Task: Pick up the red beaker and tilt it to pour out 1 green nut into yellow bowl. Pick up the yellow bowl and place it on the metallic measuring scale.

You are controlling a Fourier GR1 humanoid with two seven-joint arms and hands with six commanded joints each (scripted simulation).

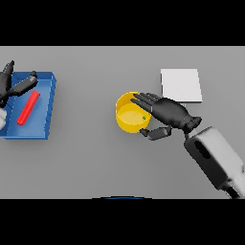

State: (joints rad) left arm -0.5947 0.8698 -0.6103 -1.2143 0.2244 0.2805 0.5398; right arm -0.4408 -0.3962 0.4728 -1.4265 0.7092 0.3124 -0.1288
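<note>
The yellow bowl (128,116) stands upright on the grey table near the middle, with one small green nut (144,117) inside at its right. My right hand (167,112) reaches in from the right; its fingers lie over the bowl's right rim and the thumb curls under at the near side, around the rim. The red beaker (28,108) lies on its side in the blue tray (48,107) at the far left. My left hand (16,85) hovers over the tray's top left corner, fingers straight. The metallic scale (181,85) is the pale square plate just behind the right hand.
The blue tray occupies the left edge of the table. Bare grey table lies between tray and bowl and along the near side. My right forearm (215,158) crosses the lower right.
</note>
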